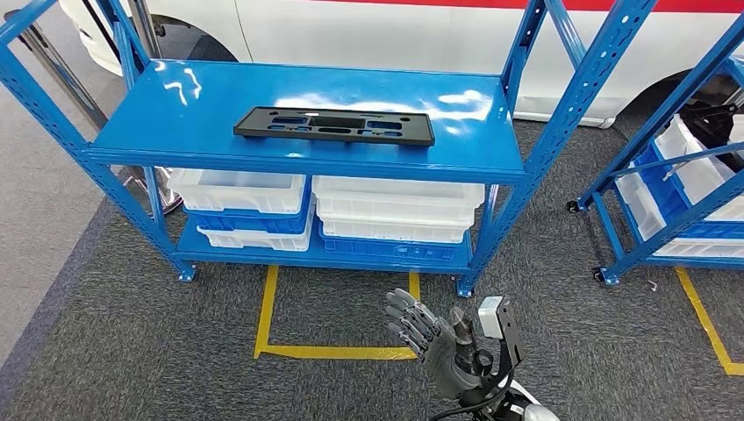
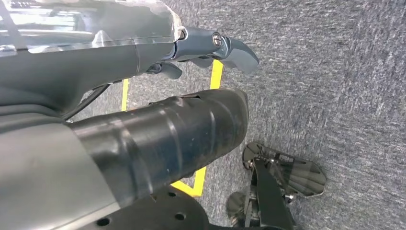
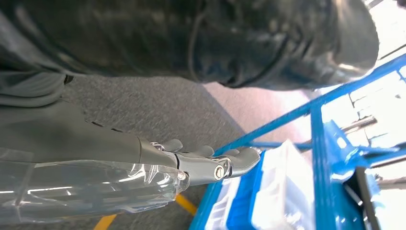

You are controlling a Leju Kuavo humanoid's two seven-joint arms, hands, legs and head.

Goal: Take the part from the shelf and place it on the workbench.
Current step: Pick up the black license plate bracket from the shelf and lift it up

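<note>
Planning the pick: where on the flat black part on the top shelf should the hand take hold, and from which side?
Probably the near long edge of the black part, approached from the shelf's open front. It lies flat and thin, lengthwise, near that front edge. The right hand is raised, empty.

part [image 1: 333,124]: lay flat on shelf [image 1: 263,96] top deck, right of centre
bins [image 1: 399,209]: sat on lower deck, side by side
second rack [image 1: 680,175]: stood right of shelf
right hand [image 1: 430,338]: was before shelf, above floor tape [image 1: 338,353]
</note>
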